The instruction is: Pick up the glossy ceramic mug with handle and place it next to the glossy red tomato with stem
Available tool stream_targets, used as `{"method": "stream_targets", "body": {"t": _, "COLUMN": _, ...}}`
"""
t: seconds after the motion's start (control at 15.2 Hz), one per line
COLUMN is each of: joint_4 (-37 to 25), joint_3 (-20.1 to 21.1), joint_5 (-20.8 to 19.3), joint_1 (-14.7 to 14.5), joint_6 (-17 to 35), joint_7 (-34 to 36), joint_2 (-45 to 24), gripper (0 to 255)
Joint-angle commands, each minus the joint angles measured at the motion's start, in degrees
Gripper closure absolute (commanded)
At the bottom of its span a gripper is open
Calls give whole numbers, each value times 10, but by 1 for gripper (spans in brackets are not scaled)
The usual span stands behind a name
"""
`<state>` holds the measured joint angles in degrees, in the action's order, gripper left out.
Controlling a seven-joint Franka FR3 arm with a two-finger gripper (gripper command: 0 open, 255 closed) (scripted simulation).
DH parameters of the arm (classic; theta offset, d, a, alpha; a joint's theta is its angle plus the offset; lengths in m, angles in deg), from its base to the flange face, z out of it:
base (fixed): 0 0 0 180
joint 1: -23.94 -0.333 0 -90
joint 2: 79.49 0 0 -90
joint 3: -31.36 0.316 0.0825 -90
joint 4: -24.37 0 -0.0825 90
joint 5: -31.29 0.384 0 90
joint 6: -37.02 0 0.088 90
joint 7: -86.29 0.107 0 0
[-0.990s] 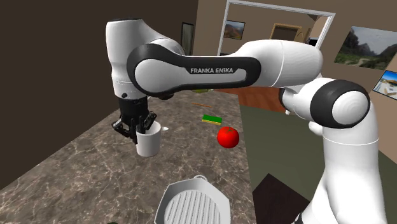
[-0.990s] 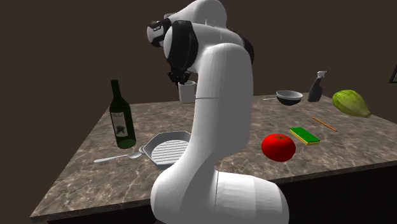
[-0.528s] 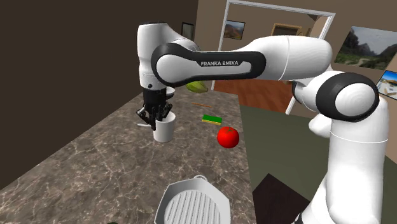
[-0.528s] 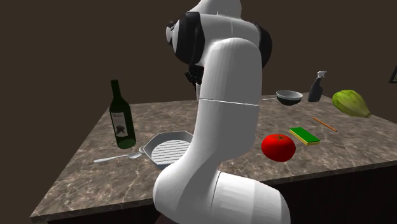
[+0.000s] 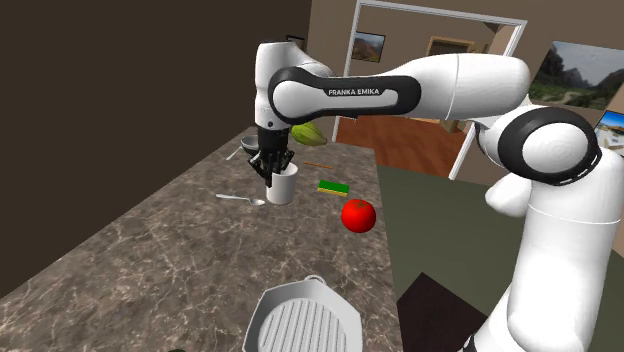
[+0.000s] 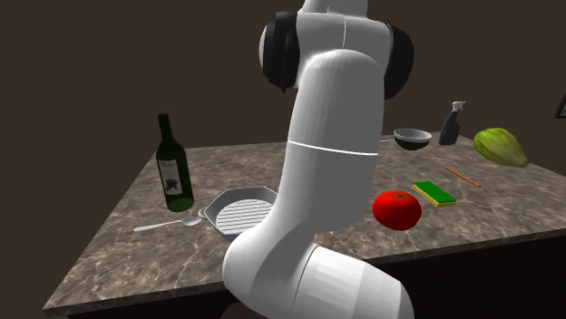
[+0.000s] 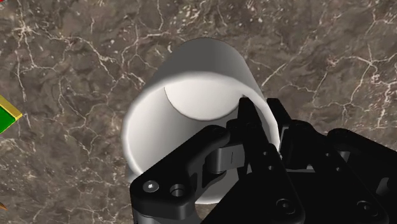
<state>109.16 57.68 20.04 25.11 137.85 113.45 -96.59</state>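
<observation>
A plain white mug (image 5: 282,188) hangs from my black gripper (image 5: 272,166), which is shut on its rim over the marble counter (image 5: 150,250). In the wrist view one finger (image 7: 247,116) sits inside the mug (image 7: 191,108) and the other outside, with the wall clasped between them by the gripper (image 7: 261,112). The handle is hidden. The red tomato (image 5: 358,215) lies on the counter to the shoulder view's right of the mug, a short gap away. In the second exterior view the tomato (image 6: 397,209) sits near the front edge, and the arm hides the mug.
A green-and-yellow sponge (image 5: 333,186) lies between mug and tomato, slightly farther back. A spoon (image 5: 240,199) lies just left of the mug. A grill pan (image 5: 303,325), wine bottle (image 6: 172,168), dark bowl (image 6: 412,139), spray bottle (image 6: 452,123), green melon (image 6: 500,146) and thin stick (image 6: 463,177) also stand on the counter.
The arm has carried the mug toward the shoulder view's right and farther back, closer to the sponge and tomato. The grip on the rim has stayed the same.
</observation>
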Motion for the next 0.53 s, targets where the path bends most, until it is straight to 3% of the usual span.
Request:
{"method": "stream_targets", "body": {"t": 0.0, "joint_4": -14, "joint_3": -8, "joint_5": 0, "joint_1": 13, "joint_6": -6, "joint_7": -24, "joint_2": -6, "gripper": 255}}
{"method": "stream_targets", "body": {"t": 0.46, "joint_4": -42, "joint_3": -35, "joint_5": 3, "joint_1": 66, "joint_6": -9, "joint_7": -107, "joint_2": -24, "gripper": 255}}
